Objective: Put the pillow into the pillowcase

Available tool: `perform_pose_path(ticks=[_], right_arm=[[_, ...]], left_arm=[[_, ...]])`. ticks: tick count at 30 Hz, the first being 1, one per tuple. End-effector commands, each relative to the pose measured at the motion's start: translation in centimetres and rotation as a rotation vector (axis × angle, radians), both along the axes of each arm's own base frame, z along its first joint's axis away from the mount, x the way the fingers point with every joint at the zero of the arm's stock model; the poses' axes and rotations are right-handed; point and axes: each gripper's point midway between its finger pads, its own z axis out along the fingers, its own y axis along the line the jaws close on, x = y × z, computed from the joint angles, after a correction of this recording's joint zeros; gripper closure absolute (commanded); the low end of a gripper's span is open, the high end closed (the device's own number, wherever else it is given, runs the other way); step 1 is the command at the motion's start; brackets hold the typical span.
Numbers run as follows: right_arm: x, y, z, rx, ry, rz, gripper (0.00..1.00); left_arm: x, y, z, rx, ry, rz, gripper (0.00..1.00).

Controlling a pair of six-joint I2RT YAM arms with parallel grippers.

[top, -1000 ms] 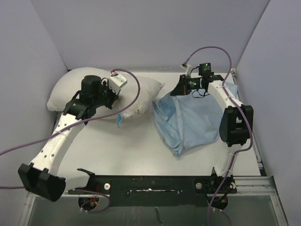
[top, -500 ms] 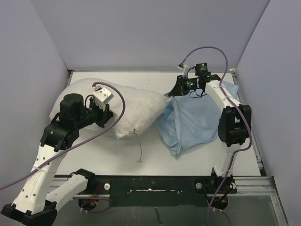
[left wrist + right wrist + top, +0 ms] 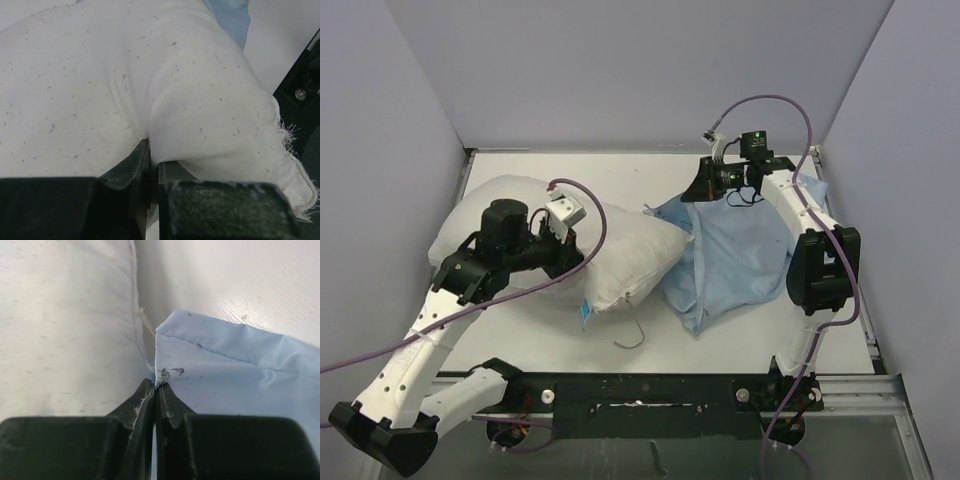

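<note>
at the left wrist: pillow (image 3: 150, 75) cropped by the top and left edges, only a sliver of pillowcase (image 3: 232, 17) at the top edge, a black frame (image 3: 306, 85) cut by the right edge and blurred, bulk of the left gripper (image 3: 151, 170) out of focus along the bottom. at the right wrist: pillow cropped left and top, pillowcase cropped right, body of the right gripper (image 3: 156, 390) blurred. from above: no sight of the left gripper's fingertips, masked by its wrist; pillowcase's right side hidden under the right arm (image 3: 800, 215); cannot tell pillow's corner inside the pillowcase mouth from merely lying over it; blue tag (image 3: 583, 313) on the pillow's near seam too small to read.
</note>
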Motion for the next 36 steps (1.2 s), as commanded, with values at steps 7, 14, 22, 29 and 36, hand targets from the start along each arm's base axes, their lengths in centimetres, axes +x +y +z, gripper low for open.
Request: perform_pose_path(ticks=[7,14,22,29,36], right_arm=[[-3.6,2.6,7.5,0.083,-0.197,0.149,1.00],[-6.6,5.1,8.7,0.109,-0.210,0.255,1.00],[-5.1,4.2,7.6,0.033,-0.211,0.179,1.00],[-4.3,3.6,7.5,0.006,-0.222,0.155,1.00],[-4.8,1.9,7.0,-0.021,-0.225,0.137,0.79]], left_arm=[[5.3,-6.2,-2.1,0.052,-0.077,0.018,1.00],[8.3,-11.7,5.1,-0.149,-0.310,0.311,1.00],[7.9,-15.0,4.3,-0.234,-0.563,0.248,1.00],[14.0,-13.5,-8.3,0.155,-0.573,0.274,1.00],[16.3,-14.5,-9.9,0.154,-0.444,0.260,0.47]])
